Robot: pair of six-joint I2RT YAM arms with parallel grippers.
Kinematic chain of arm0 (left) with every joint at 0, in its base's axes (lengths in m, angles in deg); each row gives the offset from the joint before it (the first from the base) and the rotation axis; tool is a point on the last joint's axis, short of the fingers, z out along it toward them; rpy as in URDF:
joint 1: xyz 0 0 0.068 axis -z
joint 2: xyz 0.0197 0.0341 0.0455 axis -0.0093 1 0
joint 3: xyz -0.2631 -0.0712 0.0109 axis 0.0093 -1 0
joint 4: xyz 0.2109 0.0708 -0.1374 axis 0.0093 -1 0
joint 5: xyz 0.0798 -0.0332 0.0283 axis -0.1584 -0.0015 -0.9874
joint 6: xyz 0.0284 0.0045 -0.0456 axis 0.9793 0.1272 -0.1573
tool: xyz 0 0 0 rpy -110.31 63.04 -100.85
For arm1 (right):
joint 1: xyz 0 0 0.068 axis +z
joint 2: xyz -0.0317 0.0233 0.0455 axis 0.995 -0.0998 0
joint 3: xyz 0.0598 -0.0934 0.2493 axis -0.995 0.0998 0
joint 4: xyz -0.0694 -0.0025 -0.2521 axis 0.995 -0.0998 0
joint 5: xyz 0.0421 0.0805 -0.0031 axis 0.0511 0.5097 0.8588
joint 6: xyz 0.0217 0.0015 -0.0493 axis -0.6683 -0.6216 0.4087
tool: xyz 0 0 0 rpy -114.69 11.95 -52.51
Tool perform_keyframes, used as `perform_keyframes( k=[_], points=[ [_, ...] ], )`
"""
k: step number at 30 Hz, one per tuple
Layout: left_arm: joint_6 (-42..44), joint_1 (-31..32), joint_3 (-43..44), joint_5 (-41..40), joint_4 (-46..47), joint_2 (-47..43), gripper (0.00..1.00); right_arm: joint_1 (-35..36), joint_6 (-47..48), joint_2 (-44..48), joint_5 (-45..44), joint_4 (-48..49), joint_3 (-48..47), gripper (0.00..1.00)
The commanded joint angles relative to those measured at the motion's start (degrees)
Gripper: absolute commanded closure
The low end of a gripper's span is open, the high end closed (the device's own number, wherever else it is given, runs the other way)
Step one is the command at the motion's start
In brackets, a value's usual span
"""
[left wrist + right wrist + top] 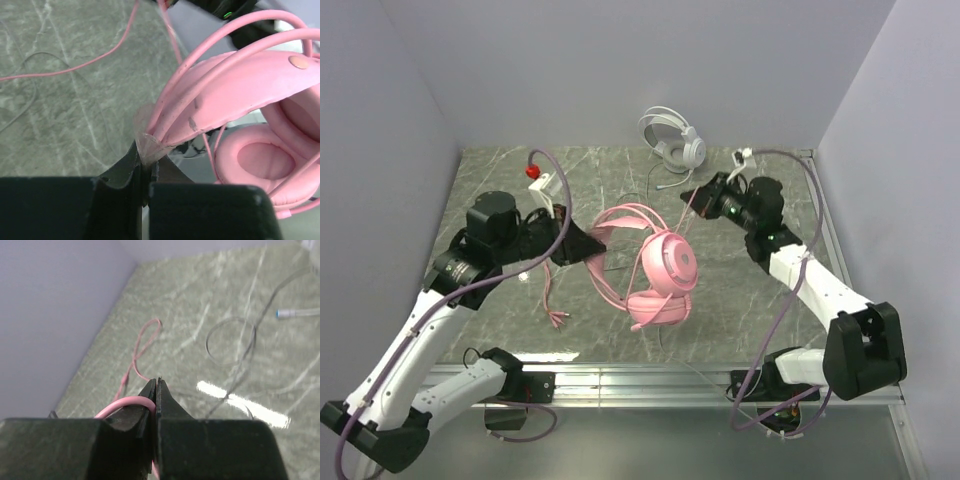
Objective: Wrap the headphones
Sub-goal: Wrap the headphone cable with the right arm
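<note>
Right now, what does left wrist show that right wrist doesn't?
Left wrist only: left gripper shut on the pink headphones at the headband, with both earcups in view. Right wrist only: right gripper shut on the pink cable, and a blue-tipped plug lying on the table. Both: the marble table and loose pink cable lying on it.
</note>
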Motion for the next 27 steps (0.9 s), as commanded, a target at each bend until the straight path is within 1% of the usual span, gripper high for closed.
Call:
perform_keyframes(
  k=[1, 2, 3, 5, 6, 8, 9, 12, 13, 14, 16, 19, 20, 22, 23, 26, 27],
  points=[
    [3.70, 5.41, 0.64, -5.50, -1.82, 0.30, 1.00, -1.84, 3.88, 1.09, -2.64, -9.75, -9.09, 1.00],
    [4.14, 6.12, 0.55, -13.98, -2.43, 0.39, 1.00, -1.84, 4.58, 1.18, -2.47, -12.20, -11.98, 1.00],
    [4.92, 6.82, 0.47, -19.11, -2.96, 0.65, 1.00, -1.84, 4.84, 1.18, -2.20, -13.18, -13.14, 1.00],
    [6.50, 8.32, 0.90, -24.85, -3.58, 1.53, 1.00, -1.75, 5.89, 1.44, -1.59, -16.07, -15.86, 1.00],
    [8.34, 8.67, 1.34, -29.48, -4.89, 2.14, 1.00, -1.75, 6.34, 1.70, -1.41, -17.05, -16.49, 1.00],
    [10.20, 10.25, 3.62, -34.51, -6.82, 4.86, 1.00, -1.66, 7.56, 2.23, -0.97, -19.07, -17.80, 1.00],
    [12.12, 11.04, 4.41, -38.37, -7.44, 5.83, 1.00, -1.75, 8.09, 2.49, -0.88, -19.69, -18.16, 1.00],
    [13.71, 16.83, 5.91, -46.82, -7.54, 8.03, 1.00, -1.66, 10.20, 3.72, -0.97, -22.77, -18.95, 1.00],
    [14.07, 18.50, 6.26, -52.67, -7.36, 8.99, 1.00, -1.66, 10.64, 4.68, -1.06, -23.47, -19.04, 1.00],
    [14.33, 21.57, 6.79, -55.78, -7.97, 9.79, 1.00, -1.75, 11.43, 5.13, -0.88, -25.04, -19.22, 1.00],
    [14.42, 24.83, 8.45, -64.81, -8.94, 12.15, 1.00, -1.66, 12.05, 6.36, -0.53, -26.63, -19.48, 1.00],
    [15.48, 27.56, 10.65, -70.38, -9.82, 14.44, 1.00, -1.13, 12.67, 8.03, 0.00, -28.74, -19.48, 1.00],
    [15.48, 28.01, 11.36, -73.97, -10.17, 14.97, 1.00, -1.05, 12.76, 8.47, -0.44, -30.40, -20.00, 1.00],
    [16.44, 29.15, 12.93, -77.15, -10.79, 16.03, 1.00, -0.87, 13.02, 9.61, -0.53, -31.82, -20.27, 1.00],
    [16.79, 29.68, 13.47, -80.73, -10.96, 16.47, 1.00, -0.87, 13.02, 10.05, -0.36, -32.96, -20.36, 1.00],
    [18.03, 30.91, 15.49, -86.73, -12.63, 18.75, 1.00, -0.52, 12.93, 11.46, 0.70, -35.07, -20.54, 1.00],
    [18.12, 31.00, 16.02, -91.19, -13.15, 19.37, 1.00, -0.34, 12.85, 11.81, 1.13, -35.51, -20.36, 1.00]
  ],
)
